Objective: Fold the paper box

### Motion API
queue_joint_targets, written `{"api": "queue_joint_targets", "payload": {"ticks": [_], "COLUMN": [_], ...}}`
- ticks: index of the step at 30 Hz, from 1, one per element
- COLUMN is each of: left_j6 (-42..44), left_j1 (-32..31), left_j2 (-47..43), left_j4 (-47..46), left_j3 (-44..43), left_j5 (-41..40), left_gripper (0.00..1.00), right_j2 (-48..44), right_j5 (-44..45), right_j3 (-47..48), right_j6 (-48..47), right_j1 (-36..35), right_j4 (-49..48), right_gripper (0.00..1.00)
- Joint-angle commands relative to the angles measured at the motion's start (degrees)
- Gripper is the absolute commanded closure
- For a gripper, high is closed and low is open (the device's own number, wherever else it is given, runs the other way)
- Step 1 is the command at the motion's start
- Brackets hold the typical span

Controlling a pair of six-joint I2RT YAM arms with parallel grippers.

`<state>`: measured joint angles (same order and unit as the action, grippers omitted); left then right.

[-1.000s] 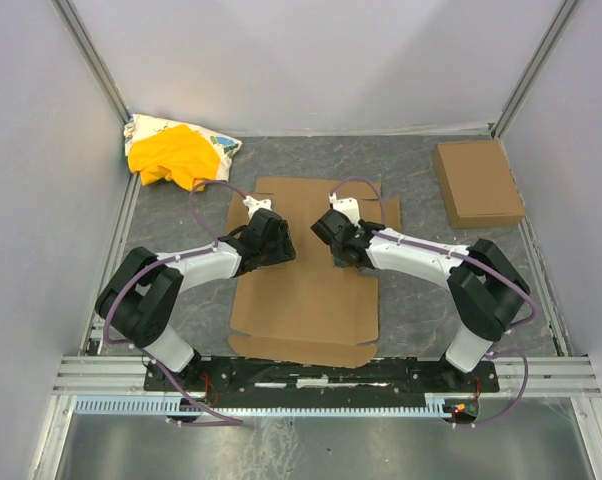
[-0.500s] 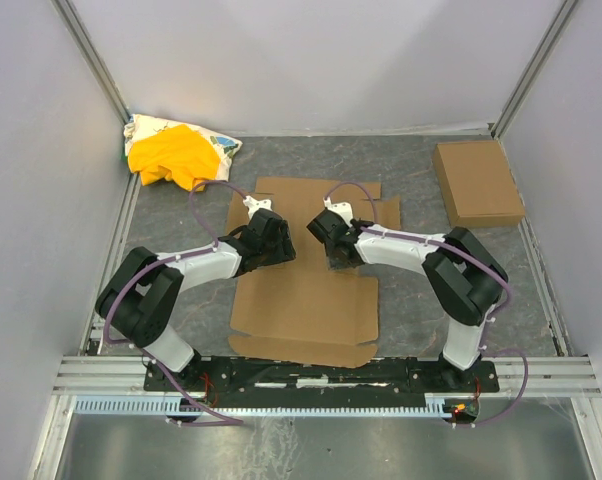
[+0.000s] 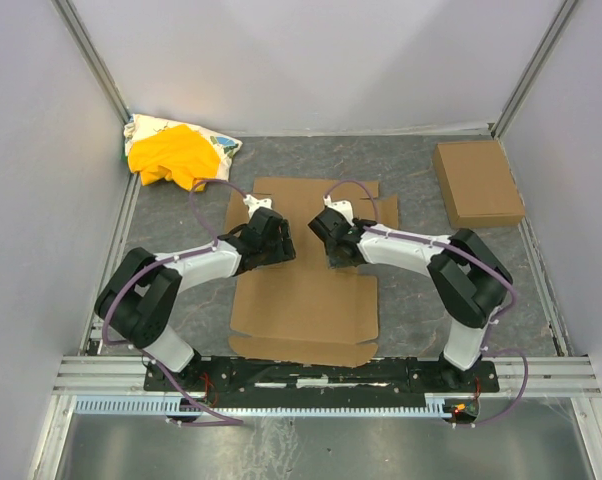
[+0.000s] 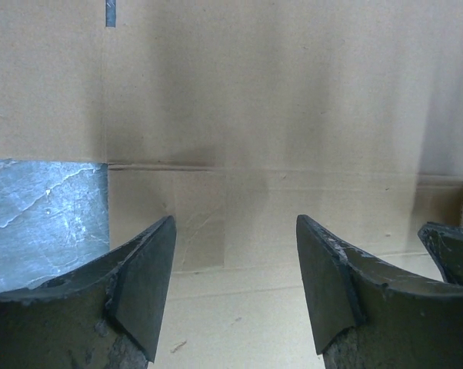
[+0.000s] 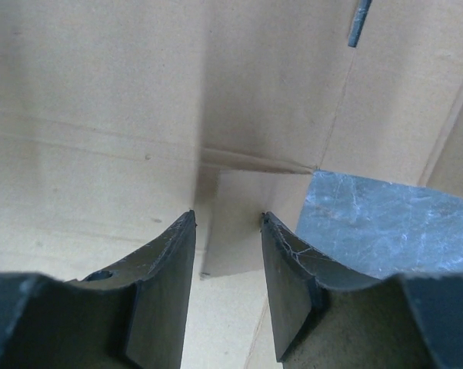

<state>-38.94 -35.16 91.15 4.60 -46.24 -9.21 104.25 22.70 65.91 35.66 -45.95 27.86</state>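
Paper box [image 3: 306,290] lies as a flat sheet in the middle of your worktop [image 3: 411,165]. Your left tool [image 4: 234,223] stands wide open over its far left part, empty. Your right tool [image 5: 228,217] is open more narrowly and is also empty. I can't tell whether either touches the cardboard.

No text, label, brand, number or sign could be read; the paper box [image 3: 306,295] was seen unprinted.
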Motion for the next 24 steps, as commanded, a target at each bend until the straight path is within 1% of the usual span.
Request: {"api": "queue_joint_targets", "payload": {"ticks": [1,4,8,15,17,20,22,24], "left_j6": [3.65,5.51,7.75,10.78,11.61,12.8,13.1,13.01], "left_j1": [-0.11,-0.09,0.02,0.48,0.8,3.07,6.85,11.93], "left_j2": [-5.0,-8.28,-12.77,-17.69,-17.93,-17.38,-15.82,-13.63], "left_j4": [4.86,8.97,13.84,18.14,19.7,22.1,23.95,24.92], "left_j3": [-4.4,-7.53,-11.28,-15.33,-16.71,-19.81,-22.26,-24.83], "left_j5": [-3.47,-7.08,-10.97,-13.02,-13.29,-11.28,-7.96,-2.7], "left_gripper": [0.26,0.21,0.18,0.17,0.17,0.17,0.17,0.17], "right_j2": [-9.09,-14.19,-19.58,-27.86,-29.87,-30.85,-29.78,-27.46], "right_j5": [0.8,3.41,7.42,12.12,12.14,6.67,0.1,-5.4], "right_j3": [0.32,1.21,3.19,2.92,2.31,1.16,1.54,3.69], "right_j6": [-0.18,-0.71,-0.86,-0.9,-0.59,-1.81,-2.94,-4.2], "right_j1": [-0.19,-0.2,0.11,3.42,5.94,12.49,19.38,24.49], "right_j4": [1.65,4.94,9.69,14.63,15.7,15.06,14.83,15.77], "right_gripper": [0.52,0.52,0.46,0.38,0.33,0.3,0.3,0.31]}}
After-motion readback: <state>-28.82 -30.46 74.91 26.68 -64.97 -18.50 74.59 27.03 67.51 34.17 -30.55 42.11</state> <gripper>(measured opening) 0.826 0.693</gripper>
